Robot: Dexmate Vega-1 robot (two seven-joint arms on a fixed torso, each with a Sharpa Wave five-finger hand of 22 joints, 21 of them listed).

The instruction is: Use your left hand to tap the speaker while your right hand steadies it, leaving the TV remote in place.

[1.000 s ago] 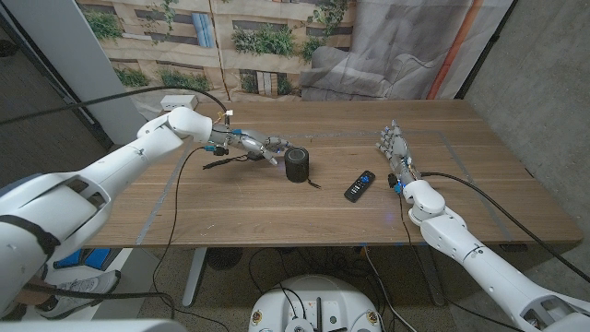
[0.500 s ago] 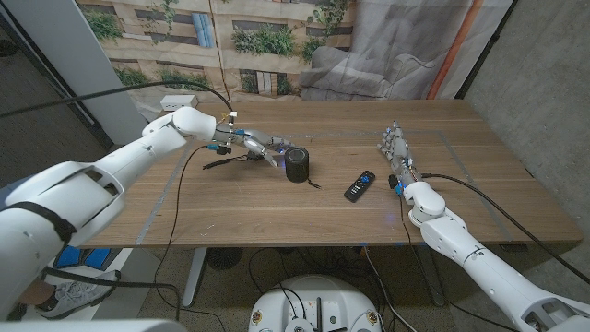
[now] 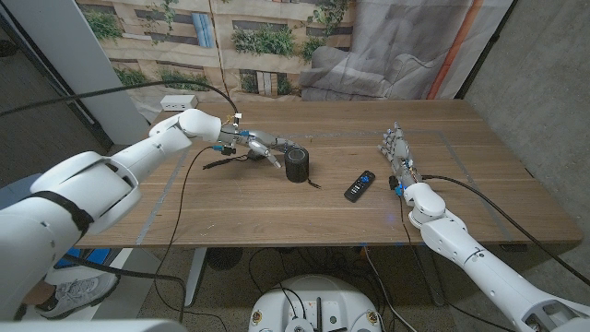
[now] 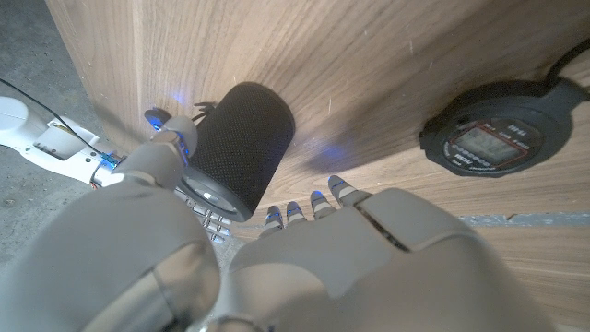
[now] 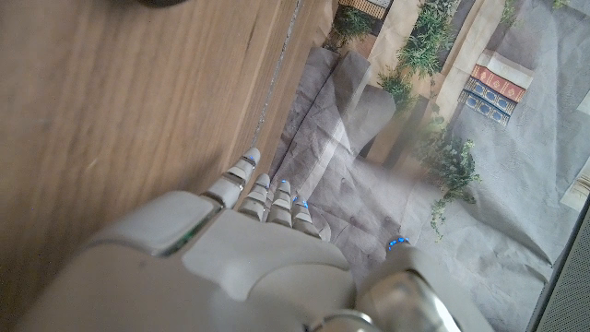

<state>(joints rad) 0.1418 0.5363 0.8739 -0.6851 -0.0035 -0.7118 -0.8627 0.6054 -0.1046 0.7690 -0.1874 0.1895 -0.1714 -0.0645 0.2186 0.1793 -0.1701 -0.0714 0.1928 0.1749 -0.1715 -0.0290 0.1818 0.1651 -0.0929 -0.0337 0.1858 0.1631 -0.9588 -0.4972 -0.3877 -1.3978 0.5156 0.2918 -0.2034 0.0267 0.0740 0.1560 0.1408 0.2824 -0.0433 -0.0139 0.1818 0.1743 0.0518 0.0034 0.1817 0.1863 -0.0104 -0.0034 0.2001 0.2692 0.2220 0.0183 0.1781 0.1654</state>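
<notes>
A small black cylindrical speaker [image 3: 297, 165] stands upright near the middle of the wooden table [image 3: 277, 207]; the left wrist view shows its mesh side [image 4: 242, 148]. My left hand [image 3: 262, 146] is just left of it, fingers stretched toward it and holding nothing, its fingertips [image 4: 313, 201] close beside the speaker. A black TV remote [image 3: 360, 185] lies flat to the right of the speaker. My right hand [image 3: 397, 150] stands further right of the remote, fingers apart and pointing away from me, well clear of the speaker, and holds nothing [image 5: 249, 231].
A round black timer with a cord [image 3: 221, 162] lies by my left wrist; its display shows in the left wrist view [image 4: 493, 138]. A white power strip [image 3: 179, 101] sits at the table's far left edge. A wrinkled backdrop [image 3: 277, 37] hangs behind.
My left hand has edged a little toward the speaker. The right hand, speaker and remote have stayed where they were.
</notes>
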